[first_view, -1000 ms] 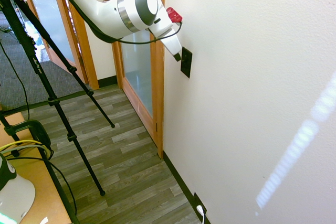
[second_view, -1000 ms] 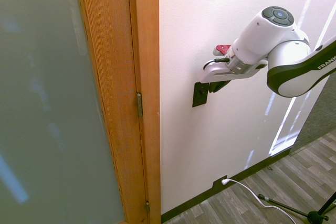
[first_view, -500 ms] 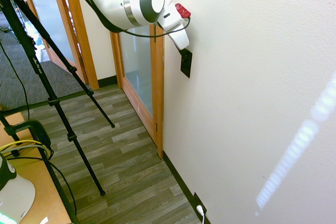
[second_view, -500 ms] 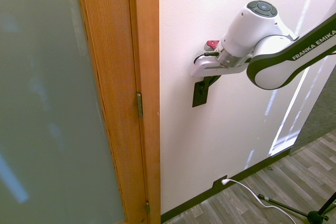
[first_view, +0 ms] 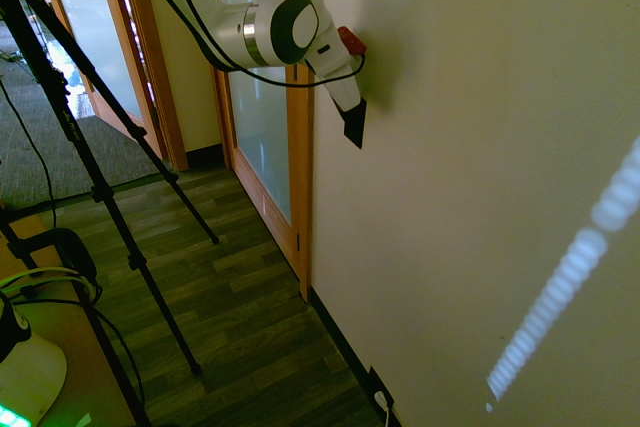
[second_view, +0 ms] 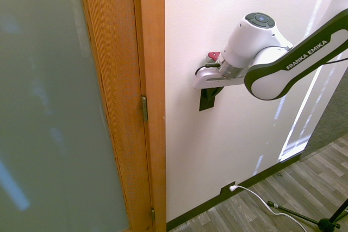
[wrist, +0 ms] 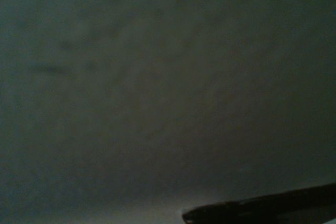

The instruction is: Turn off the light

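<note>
The gripper, fingers clenched together and grasping nothing, is pressing against the switch on the wall, right of the door. The room is looking dim, so the light is probably off; only withdrawal remaining.

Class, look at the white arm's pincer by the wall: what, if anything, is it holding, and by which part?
Nothing is held. The shut pincer sits against the top of the small black rectangular wall switch plate, pressing rather than gripping it.
</note>
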Available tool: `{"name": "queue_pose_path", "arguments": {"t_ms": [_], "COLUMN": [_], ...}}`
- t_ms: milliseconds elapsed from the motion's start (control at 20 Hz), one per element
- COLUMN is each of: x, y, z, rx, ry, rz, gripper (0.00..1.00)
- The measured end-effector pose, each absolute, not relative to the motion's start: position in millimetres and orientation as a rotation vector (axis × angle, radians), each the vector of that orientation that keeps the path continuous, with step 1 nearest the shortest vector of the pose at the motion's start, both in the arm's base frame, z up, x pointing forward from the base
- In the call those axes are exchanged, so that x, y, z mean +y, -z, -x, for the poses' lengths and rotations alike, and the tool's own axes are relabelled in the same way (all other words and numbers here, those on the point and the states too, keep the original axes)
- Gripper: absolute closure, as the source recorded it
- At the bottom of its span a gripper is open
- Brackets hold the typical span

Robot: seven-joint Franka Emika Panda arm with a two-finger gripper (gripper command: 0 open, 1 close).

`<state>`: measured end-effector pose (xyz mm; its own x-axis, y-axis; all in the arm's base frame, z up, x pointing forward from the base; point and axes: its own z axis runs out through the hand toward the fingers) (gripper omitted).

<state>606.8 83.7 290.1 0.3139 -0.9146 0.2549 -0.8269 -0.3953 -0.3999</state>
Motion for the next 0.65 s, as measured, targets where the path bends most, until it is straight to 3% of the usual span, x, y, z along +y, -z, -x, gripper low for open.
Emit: {"name": "queue_pose_path", "arguments": {"t_ms": [350,400,650], "x": [78.9,78.2,73.7], "y": [-266.8,-265.6,-281.6], "z": [-606.1,-602.2,-540.6], "rx": [1.527,1.502,1.376], "ry": [0.618,0.642,0.782], "rz": [2.363,2.351,2.313], "gripper": [1.00,0.00,0.00]}}
